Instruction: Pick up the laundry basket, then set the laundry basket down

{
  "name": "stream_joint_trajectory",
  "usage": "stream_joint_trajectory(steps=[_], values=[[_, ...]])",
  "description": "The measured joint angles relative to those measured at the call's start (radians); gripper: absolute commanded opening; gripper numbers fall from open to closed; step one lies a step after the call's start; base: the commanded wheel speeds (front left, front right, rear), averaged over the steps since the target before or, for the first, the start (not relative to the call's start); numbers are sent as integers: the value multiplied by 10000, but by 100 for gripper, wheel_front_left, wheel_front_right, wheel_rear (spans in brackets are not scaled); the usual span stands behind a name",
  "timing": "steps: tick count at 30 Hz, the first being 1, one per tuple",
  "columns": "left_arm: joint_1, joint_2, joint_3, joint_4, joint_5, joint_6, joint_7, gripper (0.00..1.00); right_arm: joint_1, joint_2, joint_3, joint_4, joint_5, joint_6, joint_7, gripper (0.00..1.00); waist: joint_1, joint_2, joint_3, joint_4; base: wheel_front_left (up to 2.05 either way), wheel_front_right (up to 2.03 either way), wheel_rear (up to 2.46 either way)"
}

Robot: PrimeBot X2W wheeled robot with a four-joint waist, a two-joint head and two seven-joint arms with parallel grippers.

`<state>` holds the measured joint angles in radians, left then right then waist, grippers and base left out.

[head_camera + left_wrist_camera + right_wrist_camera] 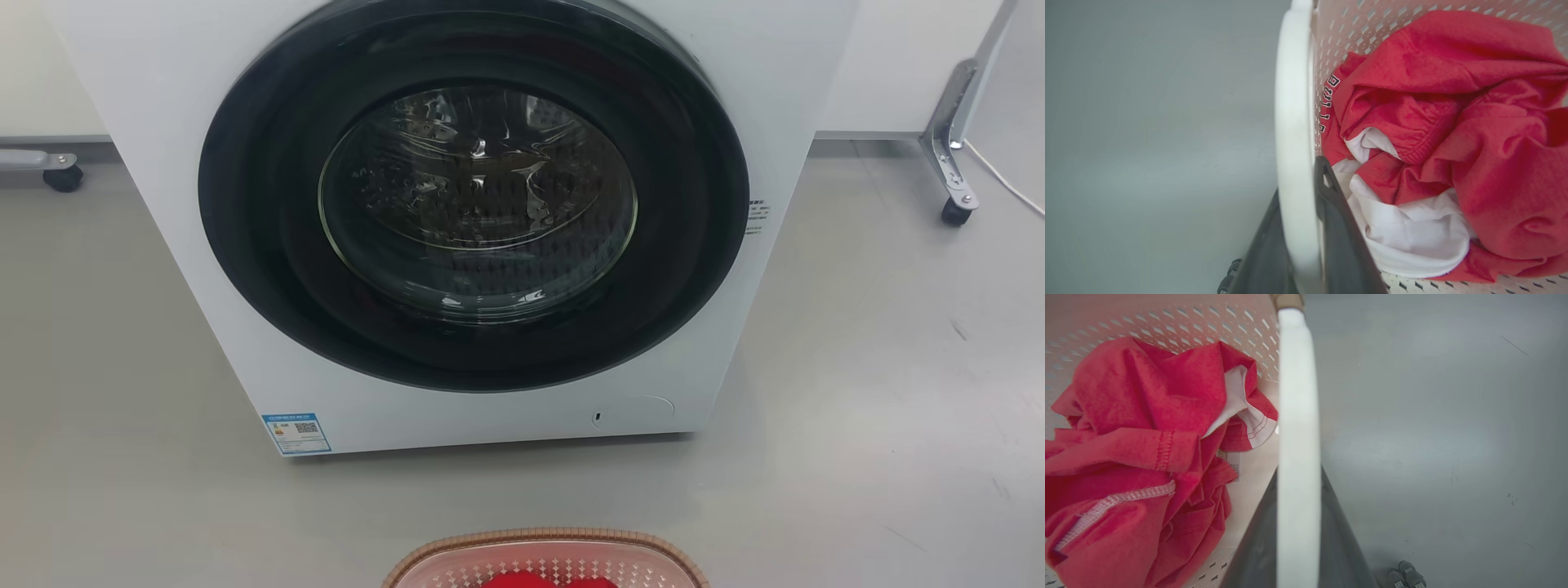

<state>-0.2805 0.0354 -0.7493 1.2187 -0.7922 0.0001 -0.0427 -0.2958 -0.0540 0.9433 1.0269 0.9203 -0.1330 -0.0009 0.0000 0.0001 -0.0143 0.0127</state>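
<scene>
White washing machine (490, 245) on grey floor (882, 392) (faintly scuffed); castered frame leg (951, 163) behind.

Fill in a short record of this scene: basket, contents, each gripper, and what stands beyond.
laundry basket: bottom edge of head view, before the washing machine
contents: red garment, white cloth
left gripper: jaws clamp its left white handle
right gripper: jaws clamp its right white handle
floor: grey

The laundry basket (545, 543) is held up off the floor (857, 408) before the washing machine (457, 425), apart from it, clothes (1453, 122) in it. Farther back, the left castered leg (63, 177) stands at the floor's left, the right castered leg (951, 155) at its right.
</scene>
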Motion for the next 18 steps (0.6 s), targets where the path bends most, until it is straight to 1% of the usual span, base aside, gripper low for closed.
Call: stream_joint_trajectory(steps=[18], values=[[17, 12, -79, 8, -58, 12, 0, 0, -5, -4, 324, 81, 405, 0, -19, 0, 0, 0, 17, -32, 0, 0, 0]])
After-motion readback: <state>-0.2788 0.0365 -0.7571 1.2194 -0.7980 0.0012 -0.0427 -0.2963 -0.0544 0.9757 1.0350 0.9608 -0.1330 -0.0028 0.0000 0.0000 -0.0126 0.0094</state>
